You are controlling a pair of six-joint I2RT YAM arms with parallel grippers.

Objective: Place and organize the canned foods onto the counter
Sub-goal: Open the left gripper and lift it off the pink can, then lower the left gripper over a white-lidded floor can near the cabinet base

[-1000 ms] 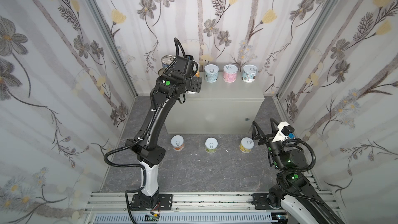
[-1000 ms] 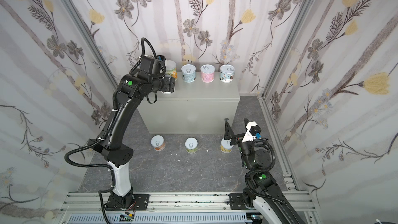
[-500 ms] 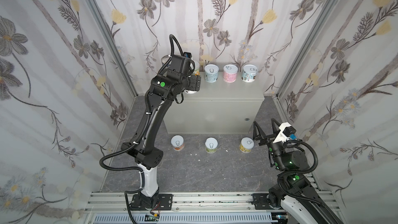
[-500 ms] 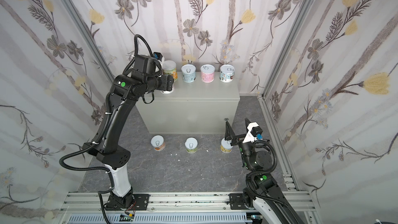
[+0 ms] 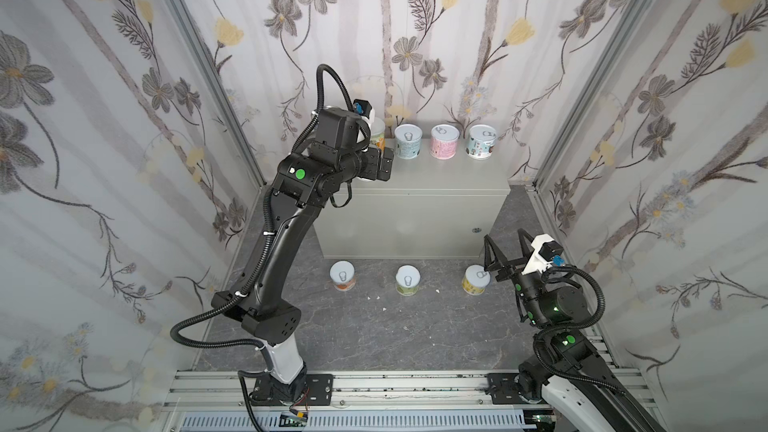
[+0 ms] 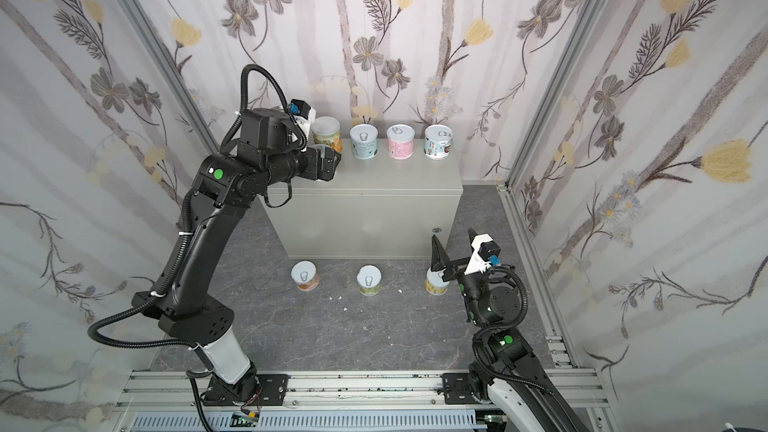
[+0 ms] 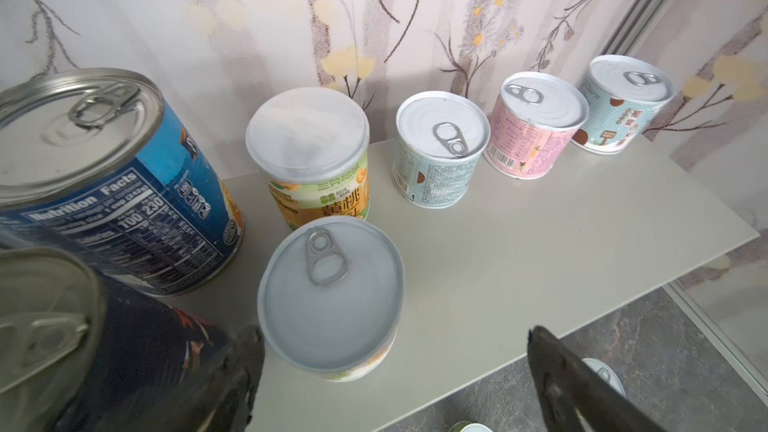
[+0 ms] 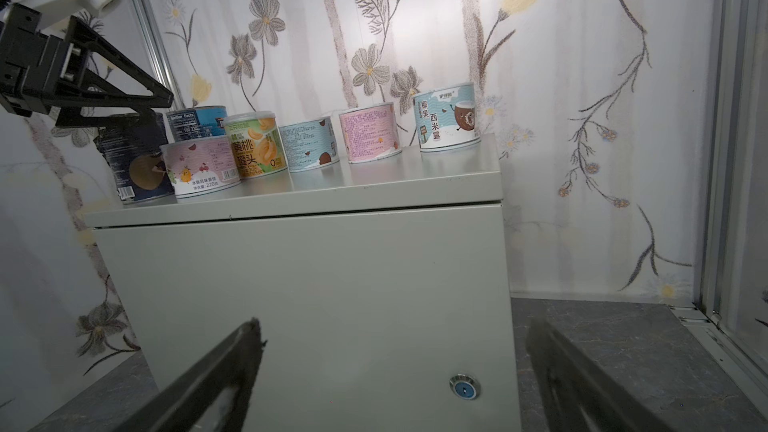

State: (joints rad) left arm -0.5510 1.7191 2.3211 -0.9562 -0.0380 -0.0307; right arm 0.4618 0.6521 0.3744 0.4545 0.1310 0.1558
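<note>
Pale grey metal forms the surface (image 5: 436, 174), a cabinet box toward 12 o'clock in both top views. Seven cans stand on it, all upright, long axes vertical, lids facing up. Along the back edge, from the 9 o'clock end: a tall dark-blue can (image 7: 104, 184), a peach-label can (image 7: 316, 176) with a plain cap, a teal can (image 7: 436, 160), a pink can (image 7: 532, 135), a pale blue can (image 7: 623, 105). In front sit a second dark-blue can (image 7: 158, 342) and a short white-lidded can (image 7: 332, 297). The left hand (image 7: 392, 333) is released, fingers spread either side of that short can, gripping nothing. On the dark floor (image 5: 374, 334), at 6 o'clock from the cabinet, three short cans (image 5: 407, 280) stand upright in a row. The right hand (image 5: 503, 236) hangs spread wide and empty near the yellow-label can (image 5: 476, 279).
</note>
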